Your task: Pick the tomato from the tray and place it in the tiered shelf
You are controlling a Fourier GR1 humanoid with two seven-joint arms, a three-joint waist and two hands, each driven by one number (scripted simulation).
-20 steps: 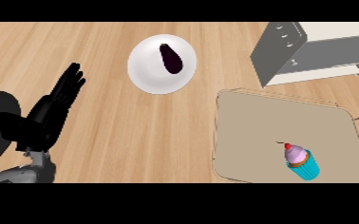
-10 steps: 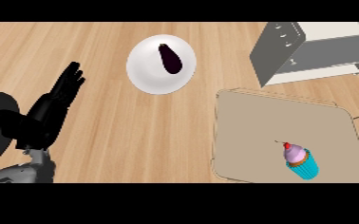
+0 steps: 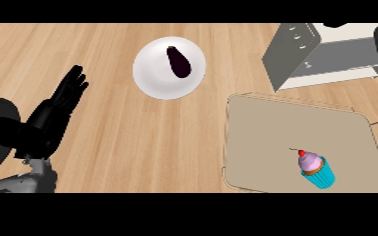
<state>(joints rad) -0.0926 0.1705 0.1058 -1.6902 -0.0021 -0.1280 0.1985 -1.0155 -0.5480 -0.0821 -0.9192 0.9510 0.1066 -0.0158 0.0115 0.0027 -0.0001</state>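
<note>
Your left hand (image 3: 55, 107) shows at the left edge of the frame, low down, coming up from the lower left corner on its grey forearm. Its fingers are straight and released, pointing toward the upper right, and they hold nothing; it rests there above the wooden counter (image 3: 111, 145). Your right hand shows only in part in the head view, in the upper right, at the shelf's top and the frame's right edge.

Look to the upper middle of the frame and you see a white plate (image 3: 156, 82) lying on the counter, with a dark, long eggplant (image 3: 177, 61) on it, toward the plate's upper half.

At the lower right sits the beige tray (image 3: 280, 125), flat on the counter, its right side running out of the frame. On it, near its lower right part, stands a cupcake (image 3: 316, 168) with a blue wrapper, pink frosting and a red cherry on top. No tomato can be made out on the tray.

The grey and white tiered shelf (image 3: 295, 55) stands in the upper right corner, just above the tray and well apart from your left hand.
</note>
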